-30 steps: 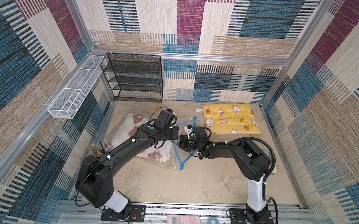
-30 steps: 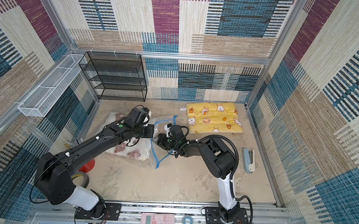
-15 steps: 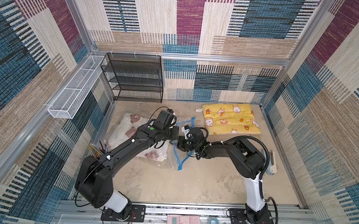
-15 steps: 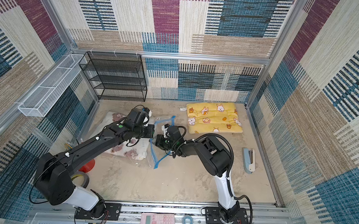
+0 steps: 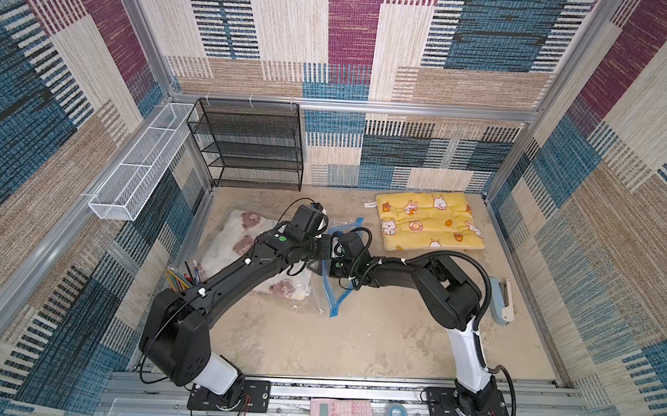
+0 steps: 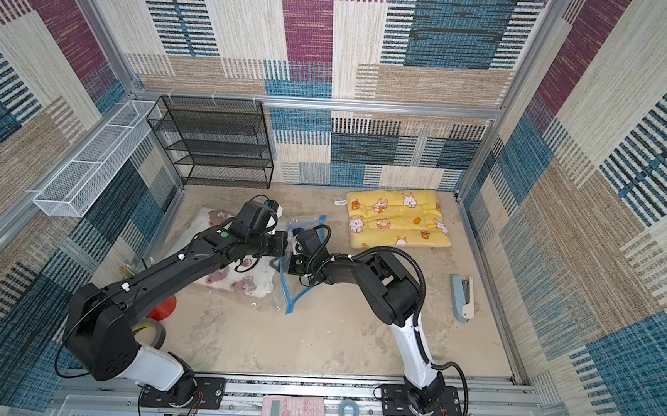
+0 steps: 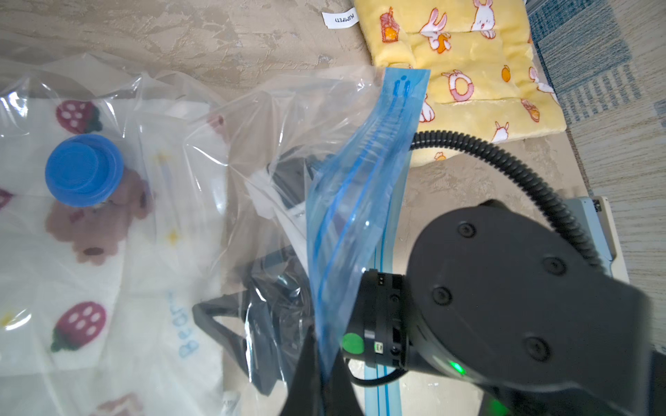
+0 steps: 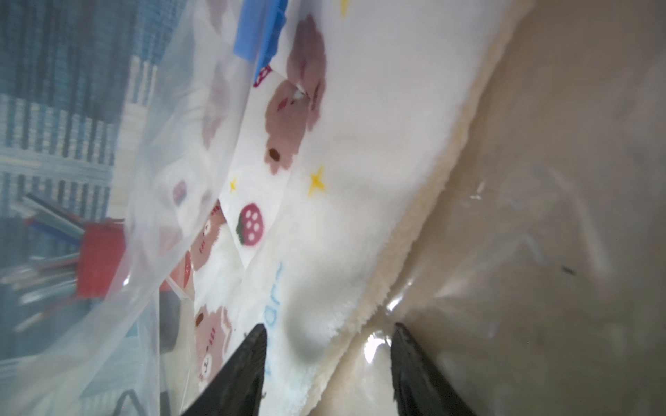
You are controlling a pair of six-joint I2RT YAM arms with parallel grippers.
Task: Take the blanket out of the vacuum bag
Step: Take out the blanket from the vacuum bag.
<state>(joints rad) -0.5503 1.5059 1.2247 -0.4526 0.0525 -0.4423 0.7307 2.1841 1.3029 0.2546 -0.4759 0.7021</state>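
The vacuum bag (image 5: 320, 294) lay on the bench (image 5: 375, 332) toward its left side, in front of the black wire rack (image 5: 253, 147), with the white bear-and-strawberry blanket (image 5: 237, 234) inside it under the clear film. The bag's round blue valve cap (image 7: 83, 169) sat on top of the blanket. The left arm (image 5: 239, 270) reached across the bag, and its jaws were closed on the upper layer of the blue zip strip (image 7: 360, 187), holding that edge raised off the bench so the mouth gaped. The right arm (image 5: 442, 289) came in from the other side with its jaws pushed into the mouth, seen dark through the plastic in the left wrist view. They stood apart, and the blanket's fleecy edge (image 8: 360, 317) lay between their tips, not clamped. A yellow rabbit-print cushion (image 5: 427, 223) lay just beyond the bag's mouth, and a pale blue stapler (image 5: 502, 301) lay near the right wall.
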